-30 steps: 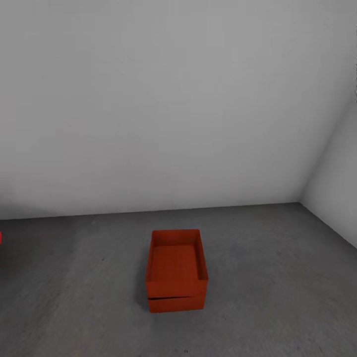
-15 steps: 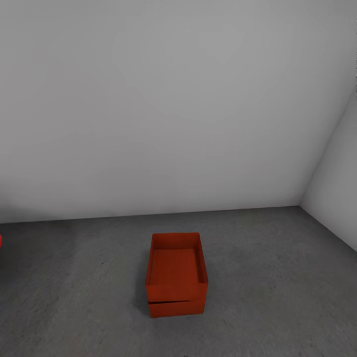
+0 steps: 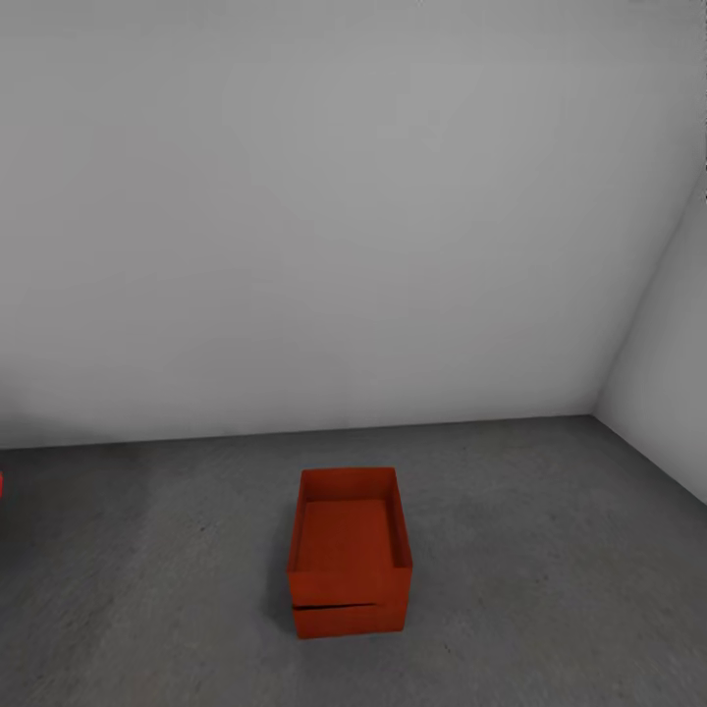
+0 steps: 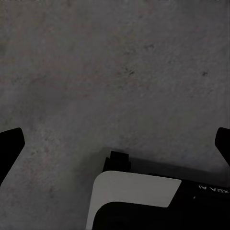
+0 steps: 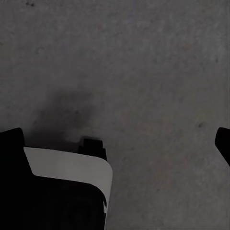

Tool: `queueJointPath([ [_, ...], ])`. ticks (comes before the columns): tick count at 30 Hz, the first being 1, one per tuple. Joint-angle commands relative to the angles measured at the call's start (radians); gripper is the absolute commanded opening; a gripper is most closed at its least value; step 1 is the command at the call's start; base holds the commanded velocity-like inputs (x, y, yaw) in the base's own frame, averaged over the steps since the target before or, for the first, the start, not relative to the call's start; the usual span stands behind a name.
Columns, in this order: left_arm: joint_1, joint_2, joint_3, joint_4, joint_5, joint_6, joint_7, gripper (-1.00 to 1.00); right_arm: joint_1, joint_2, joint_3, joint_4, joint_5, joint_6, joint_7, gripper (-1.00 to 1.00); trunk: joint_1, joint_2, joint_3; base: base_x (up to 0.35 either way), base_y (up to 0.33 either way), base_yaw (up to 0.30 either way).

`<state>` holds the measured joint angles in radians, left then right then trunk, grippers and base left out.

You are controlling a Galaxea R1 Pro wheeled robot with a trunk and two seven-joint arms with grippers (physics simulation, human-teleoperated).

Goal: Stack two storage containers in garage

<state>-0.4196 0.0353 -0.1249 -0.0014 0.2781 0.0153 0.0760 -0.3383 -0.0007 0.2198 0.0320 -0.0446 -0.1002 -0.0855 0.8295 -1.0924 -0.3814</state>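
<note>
Two orange-red storage containers stand stacked on the dark concrete floor (image 3: 550, 589) of the garage, in the head view's lower middle. The upper container (image 3: 349, 535) sits on the lower container (image 3: 352, 619), with a thin dark gap between them at the front. Both are lidless, and the upper one looks empty. My left gripper (image 4: 116, 143) is open over bare floor, its dark fingertips (image 4: 10, 143) far apart. My right gripper (image 5: 117, 139) is also open above bare concrete, holding nothing.
A plain white-grey wall (image 3: 324, 245) runs behind the stack and meets a side wall (image 3: 668, 393) at the right. A small red sliver (image 3: 1, 483) shows at the left edge. A white-and-black part of my own body (image 4: 134, 191) lies below each wrist.
The whole head picture has slid down a little, so the camera moved. The stacked containers keep their place on the floor.
</note>
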Motion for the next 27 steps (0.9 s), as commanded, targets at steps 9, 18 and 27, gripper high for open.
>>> queueJointPath([
  [9,-0.001,0.000,-0.009,0.000,0.009,0.002,0.002,1.00,0.009,-0.002,0.007,0.003,-0.006,-0.008,-0.002,1.00,0.000,-0.001,0.014,0.000,0.000,0.000],
  [18,0.000,0.000,-0.009,0.000,0.009,0.002,0.002,1.00,0.016,-0.001,0.007,0.003,-0.006,-0.010,-0.004,1.00,0.000,-0.001,0.028,0.000,0.000,0.000],
  [27,-0.001,0.000,-0.009,0.000,0.009,0.002,0.002,1.00,0.016,-0.004,0.007,0.003,-0.006,-0.014,-0.004,1.00,0.000,-0.001,0.043,0.000,0.000,0.000],
])
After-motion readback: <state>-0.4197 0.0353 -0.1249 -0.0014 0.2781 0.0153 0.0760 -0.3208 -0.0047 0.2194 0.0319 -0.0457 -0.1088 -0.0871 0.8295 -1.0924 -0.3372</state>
